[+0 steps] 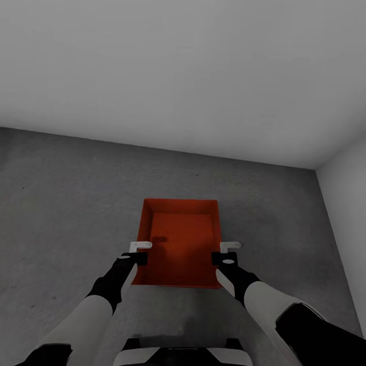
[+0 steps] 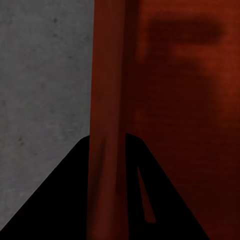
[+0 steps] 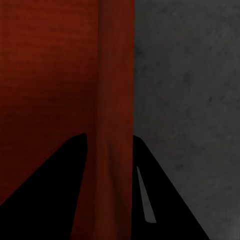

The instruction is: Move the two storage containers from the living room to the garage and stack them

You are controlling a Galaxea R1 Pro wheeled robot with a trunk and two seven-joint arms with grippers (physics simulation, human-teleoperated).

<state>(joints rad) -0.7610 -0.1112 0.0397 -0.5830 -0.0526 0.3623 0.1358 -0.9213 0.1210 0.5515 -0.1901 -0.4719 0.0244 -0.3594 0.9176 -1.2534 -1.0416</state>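
Your left gripper (image 1: 141,251) is clamped on the left wall of the orange-red storage container (image 1: 180,241). In the left wrist view that wall (image 2: 107,125) runs straight up between your two dark fingers (image 2: 65,200), one outside over the grey floor (image 2: 45,75), the other inside over the ribbed red bottom. Your right gripper (image 1: 227,251) grips the opposite wall the same way. In the right wrist view the wall (image 3: 116,125) passes between the black fingers (image 3: 50,195), with the container's interior on one side and the concrete floor (image 3: 190,90) on the other. Both pincers are clenched on the bin, one on each long side, a little nearer your trunk than mid-length.

In the head view the container sits at lower centre of the frame, open top facing up and nothing inside it, with its near end toward your trunk and its far end pointing at the back wall. You cannot tell from these views whether its base rests on the floor or hangs just above it — the near edge shows only a thin shadow line.

Your white and black forearms (image 1: 109,290) reach up from the bottom corners to meet it. Around it lies the dark grey mottled floor (image 1: 66,203) of the garage. A plain pale wall (image 1: 183,71) fills the upper half, and a second wall (image 1: 351,203) closes the right edge — they meet in a corner at middle right.
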